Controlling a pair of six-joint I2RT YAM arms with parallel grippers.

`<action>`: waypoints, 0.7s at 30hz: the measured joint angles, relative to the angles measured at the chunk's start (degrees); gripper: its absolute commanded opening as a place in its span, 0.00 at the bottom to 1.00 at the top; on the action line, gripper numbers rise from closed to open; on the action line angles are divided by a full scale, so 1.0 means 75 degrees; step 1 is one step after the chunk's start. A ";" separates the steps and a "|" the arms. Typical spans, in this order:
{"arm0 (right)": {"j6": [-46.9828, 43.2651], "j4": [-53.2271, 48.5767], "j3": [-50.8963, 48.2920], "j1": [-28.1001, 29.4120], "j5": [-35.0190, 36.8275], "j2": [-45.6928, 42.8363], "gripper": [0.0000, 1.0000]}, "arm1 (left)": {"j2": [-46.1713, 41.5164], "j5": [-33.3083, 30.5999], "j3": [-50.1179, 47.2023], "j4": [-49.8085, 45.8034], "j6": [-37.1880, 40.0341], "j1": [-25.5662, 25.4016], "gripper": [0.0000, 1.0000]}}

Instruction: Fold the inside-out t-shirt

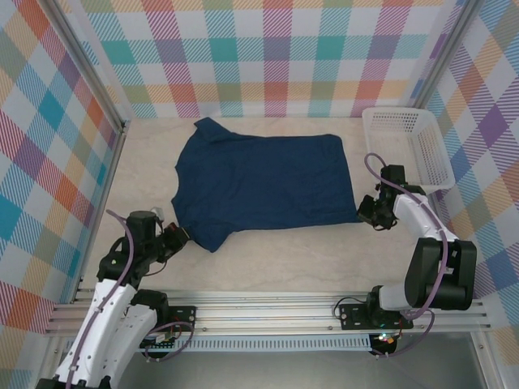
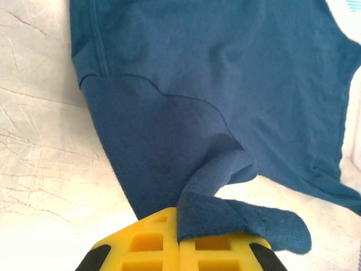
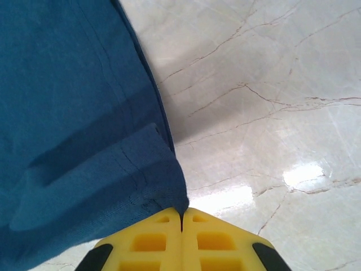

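left gripper point(image 1: 177, 237) and right gripper point(image 1: 362, 212) each clamp an edge of the spread navy t-shirt point(image 1: 259, 182).

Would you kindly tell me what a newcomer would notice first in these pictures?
The dark blue t-shirt spread flat across the middle of the pale table catches the eye first, set against bright checked walls. Each claw is shut on its near edge: the left claw on the near sleeve, the right claw on the near hem corner. A white basket sits at the far right.
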 measured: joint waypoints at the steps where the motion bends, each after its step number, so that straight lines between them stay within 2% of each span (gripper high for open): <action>1: 0.0017 0.0003 -0.0015 0.0000 0.0038 -0.0023 0.07 | 0.0006 0.0003 -0.0003 -0.0035 -0.0047 0.0000 0.00; 5: 0.0163 0.0023 -0.0248 0.0000 0.0154 -0.0146 0.14 | 0.0128 0.0020 -0.0224 -0.0093 -0.0259 0.0000 0.02; 8: 0.0300 0.0070 -0.0600 0.0000 0.0230 -0.0297 0.23 | 0.0052 -0.0082 -0.0577 -0.0154 -0.0434 -0.0041 0.17; 11: 0.0396 0.0102 -0.0903 0.0000 0.0318 -0.0440 0.28 | -0.0093 -0.0376 -0.0662 -0.0312 -0.0635 -0.0128 0.23; 16: 0.0385 0.0189 -0.0956 0.0052 0.0466 -0.0903 0.35 | -0.0551 -0.1166 -0.0635 -0.0449 -0.0764 -0.0192 0.51; 19: 0.0376 0.0210 -0.0749 0.0495 0.0507 -0.1148 0.40 | -0.0539 -0.1751 -0.0440 -0.0548 -0.0656 -0.0192 0.59; 21: 0.0338 0.0361 -0.0565 0.1055 0.0455 -0.1160 0.43 | -0.0315 -0.1967 -0.0242 -0.0449 -0.0460 -0.0192 0.61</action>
